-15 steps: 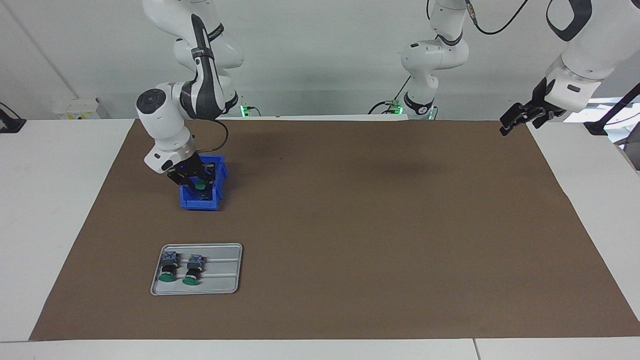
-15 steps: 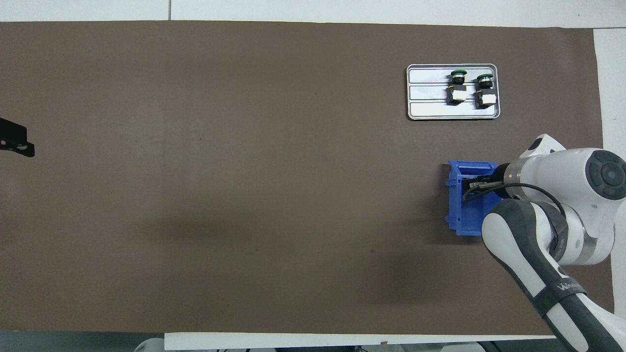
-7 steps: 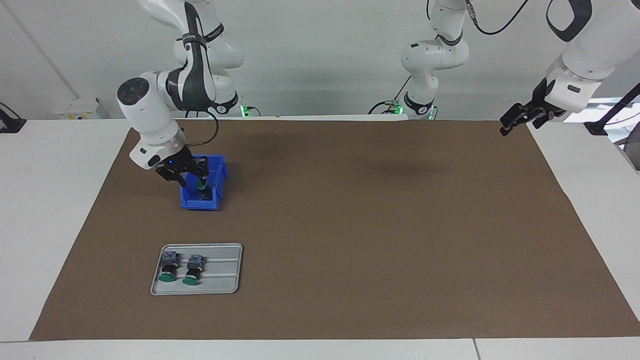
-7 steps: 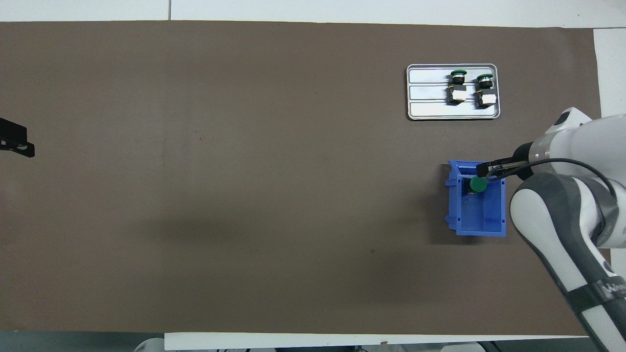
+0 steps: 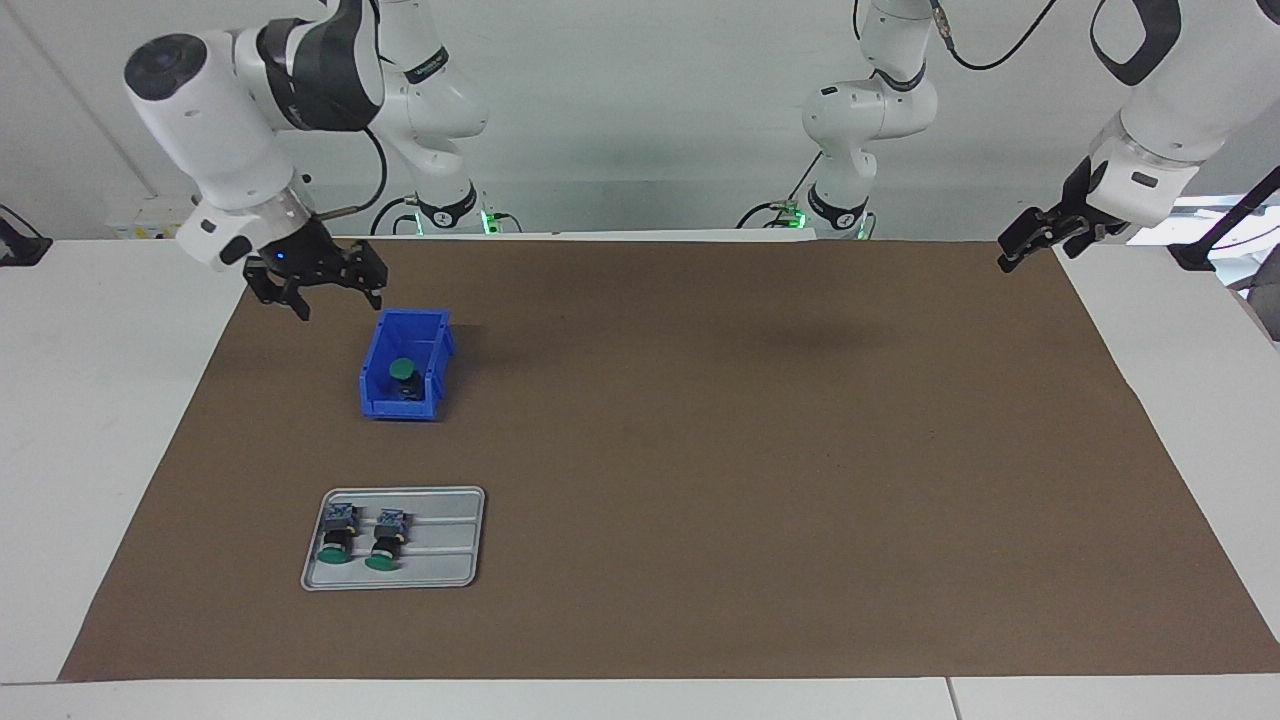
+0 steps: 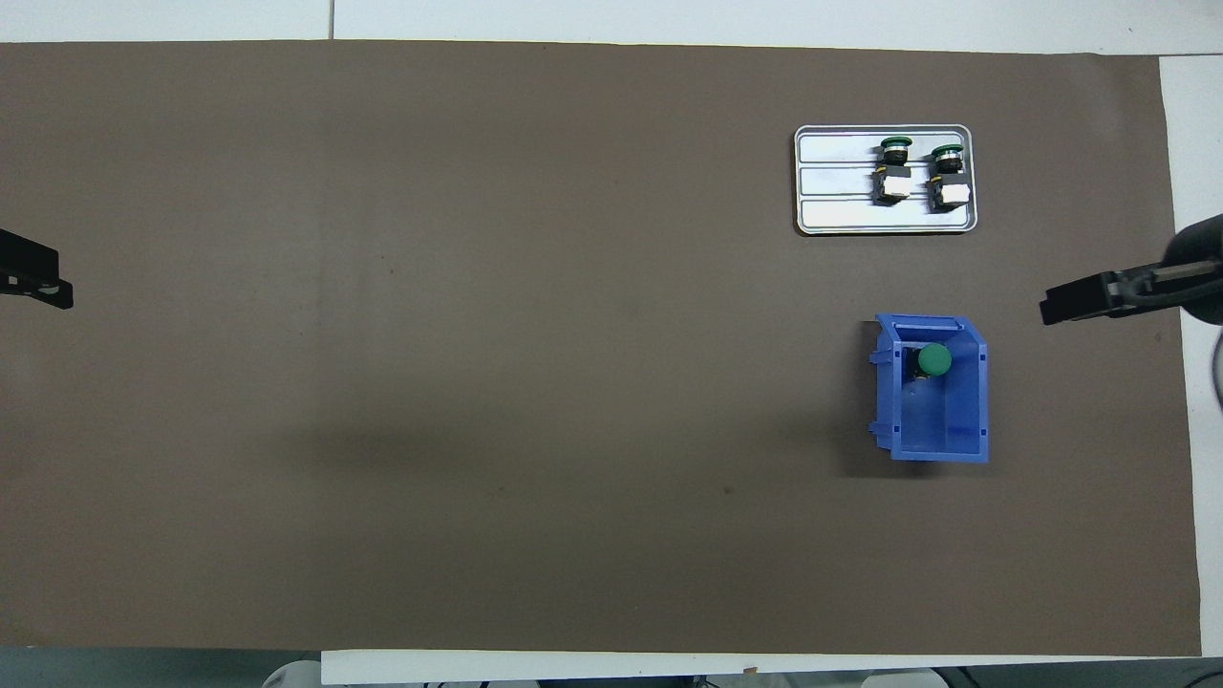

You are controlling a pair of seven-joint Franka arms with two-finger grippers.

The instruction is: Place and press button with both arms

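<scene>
One button (image 5: 402,369) stands upright in the blue bin (image 5: 437,365), green cap up, at the end of the bin farther from the robots. The placing step looks done; whether this button has had its press cannot be read from the scene.

The right gripper (image 5: 318,283) hangs in the air over the mat's (image 5: 760,450) edge at the right arm's end of the table, just beside the bin and clear of it. Its fingers are spread wide and hold nothing. In the overhead view it (image 6: 1080,301) shows as a dark bar over the same edge of the mat.

The left gripper (image 5: 1022,243) waits over the corner of the mat at the left arm's end, well apart from everything; its fingers are parted. Only its tip (image 6: 38,282) enters the overhead view.

Two more buttons lie on their sides on the grey tray (image 5: 455,545), which sits farther from the robots than the bin: the outer tray button (image 5: 337,535) and the inner tray button (image 5: 386,540), side by side, caps pointing away from the robots. If they too belong to the job, most of it is judged still ahead.

The count: three buttons, one bin, one tray, two arms.
</scene>
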